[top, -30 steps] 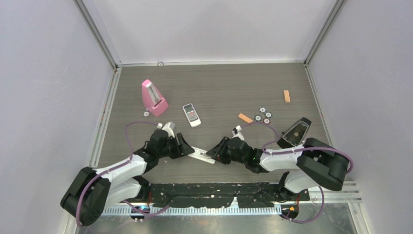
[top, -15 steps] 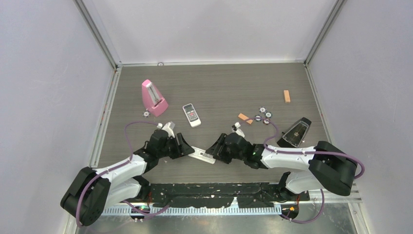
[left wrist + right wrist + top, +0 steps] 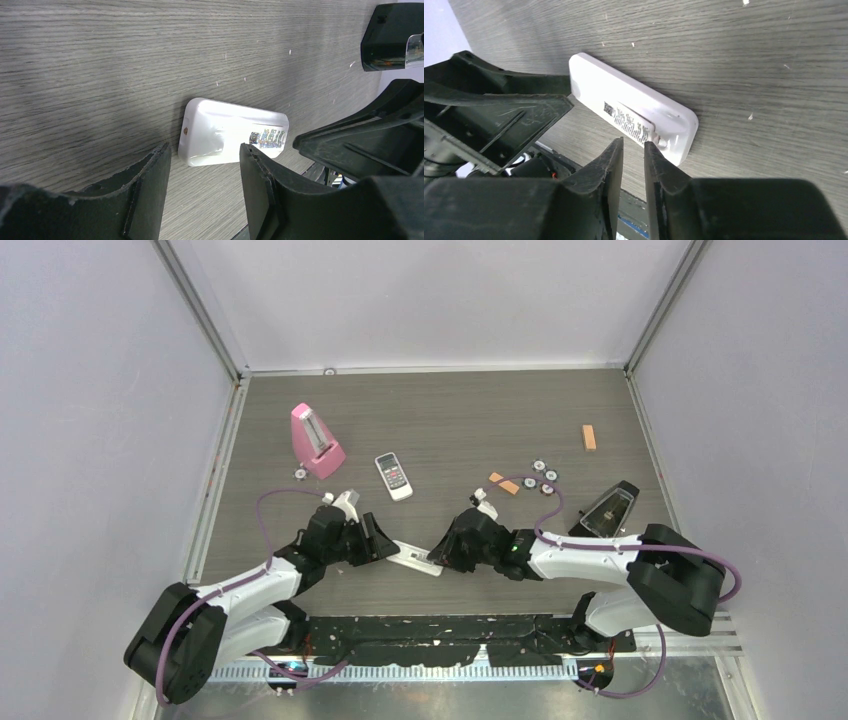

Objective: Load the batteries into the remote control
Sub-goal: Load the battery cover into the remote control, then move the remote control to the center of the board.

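White remote control (image 3: 634,116) was laid back-up between both arms; left gripper (image 3: 205,170) was spread wide at one end, right gripper (image 3: 633,150) nearly closed, empty; the cover should be pushed gently, lengthwise

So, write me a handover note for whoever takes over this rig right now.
Left end effector: open, straddling one end of the remote control, not clamped.
Right end effector: nearly closed and empty, at the remote's other end by the cover latch.
The remote lies back-up on the table between the arms; cover looks still on.
No batteries visible. Left: open the bay, find and load them.
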### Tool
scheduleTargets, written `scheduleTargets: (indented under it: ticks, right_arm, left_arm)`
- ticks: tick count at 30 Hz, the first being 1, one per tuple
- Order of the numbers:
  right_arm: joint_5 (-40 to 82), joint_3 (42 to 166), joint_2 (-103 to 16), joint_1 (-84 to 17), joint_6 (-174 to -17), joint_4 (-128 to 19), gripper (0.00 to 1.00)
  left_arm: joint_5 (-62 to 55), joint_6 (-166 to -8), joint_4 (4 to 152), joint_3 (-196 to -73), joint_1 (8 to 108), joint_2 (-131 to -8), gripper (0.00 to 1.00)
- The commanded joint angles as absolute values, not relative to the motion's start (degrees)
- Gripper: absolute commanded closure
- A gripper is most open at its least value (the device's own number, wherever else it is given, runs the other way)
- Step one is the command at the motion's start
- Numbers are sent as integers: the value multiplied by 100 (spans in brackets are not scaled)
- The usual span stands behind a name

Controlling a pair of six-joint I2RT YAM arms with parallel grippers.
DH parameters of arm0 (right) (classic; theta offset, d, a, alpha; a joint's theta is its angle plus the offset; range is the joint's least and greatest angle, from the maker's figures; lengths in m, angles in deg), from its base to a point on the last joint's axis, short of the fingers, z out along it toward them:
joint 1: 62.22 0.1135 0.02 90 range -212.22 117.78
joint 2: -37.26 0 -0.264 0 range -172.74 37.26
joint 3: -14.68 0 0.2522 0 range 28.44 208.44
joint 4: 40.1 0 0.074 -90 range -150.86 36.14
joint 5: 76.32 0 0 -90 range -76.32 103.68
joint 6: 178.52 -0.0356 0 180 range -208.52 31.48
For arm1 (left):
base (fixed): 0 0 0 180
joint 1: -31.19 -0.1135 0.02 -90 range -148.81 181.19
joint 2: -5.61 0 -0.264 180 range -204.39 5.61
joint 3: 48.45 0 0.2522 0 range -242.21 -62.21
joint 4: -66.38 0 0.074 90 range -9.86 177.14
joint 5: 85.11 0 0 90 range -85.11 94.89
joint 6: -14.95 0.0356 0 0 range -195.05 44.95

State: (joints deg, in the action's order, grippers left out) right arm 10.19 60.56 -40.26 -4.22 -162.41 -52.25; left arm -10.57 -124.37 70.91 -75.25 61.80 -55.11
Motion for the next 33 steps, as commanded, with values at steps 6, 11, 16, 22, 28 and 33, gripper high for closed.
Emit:
scheduleTargets:
  ticks: [6, 11, 16, 22, 28, 33]
  right_arm:
    - [988, 6452, -4586, -412, -16093, -5330, 85]
    - [977, 6523, -4612, -407, -16071, -5650, 89]
    - [853, 6818, -4254, -404, -15653, -5953, 85]
    - [786, 7224, -3783, -411, -14514, -6172, 61]
    - [1257, 7686, -4008, -405, -12053, -6551, 28]
    - [1719, 8132, -4595, -374, -10364, -7190, 16]
  left_arm:
    - [-987, -12365, 7334, -7430, 6160, -5521, 45]
    - [-1009, -12365, 7307, -7425, 6160, -5522, 45]
    - [-884, -12320, 7670, -7582, 6160, -5159, 45]
    - [-7, -11994, 9220, -8124, 6156, -3897, 40]
    - [656, -11940, 10491, -8587, 6159, -2475, 30]
    - [1014, -11952, 11351, -8973, 6159, -1681, 19]
